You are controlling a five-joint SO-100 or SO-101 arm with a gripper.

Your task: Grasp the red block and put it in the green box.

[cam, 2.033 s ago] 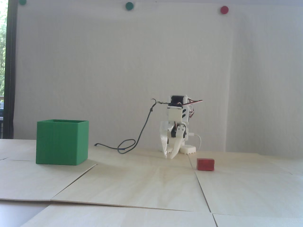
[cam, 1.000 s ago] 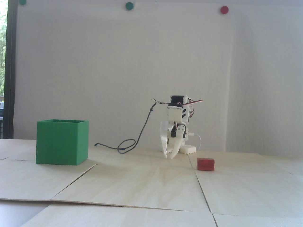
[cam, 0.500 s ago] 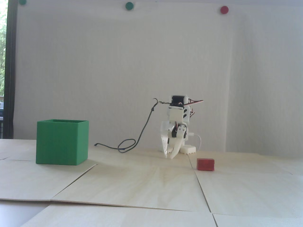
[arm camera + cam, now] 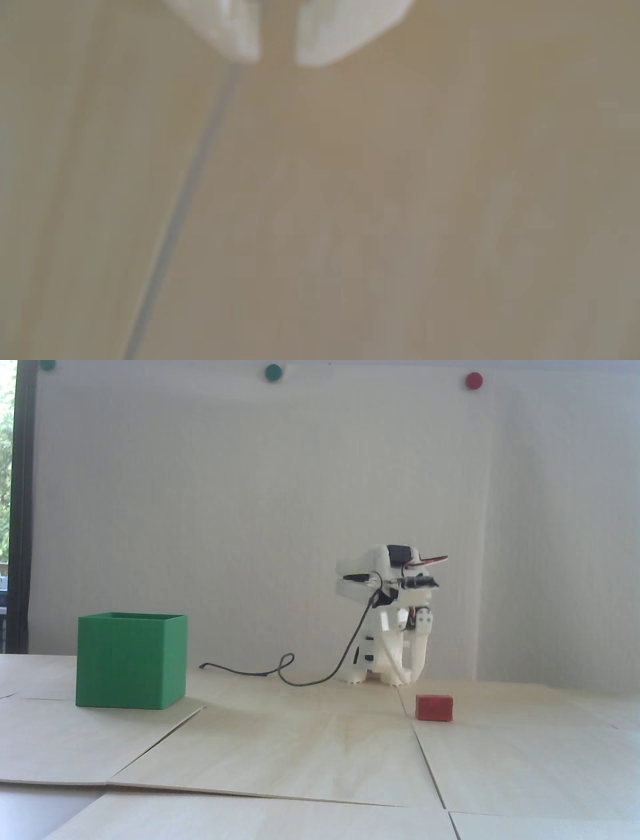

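- Your box [image 4: 131, 660] stands open-topped on the table [image 4: 320, 755] at 9 o'clock in the fixed view.
- A dark cable [image 4: 350, 645] trails from the arm [image 4: 385, 620] to the boards.
- Your gripper [image 4: 409, 675] points down at the arm's 5 o'clock; the blurred wrist view shows its fingers [image 4: 239, 34] slightly parted, holding nothing.
- The block [image 4: 434, 707] lies on the table at 5 o'clock of the gripper, untouched.

We see a white wall [image 4: 250, 510] with coloured dots [image 4: 273, 372] — pale wood panels [image 4: 300, 750] below, a window [image 4: 6, 485] at left.
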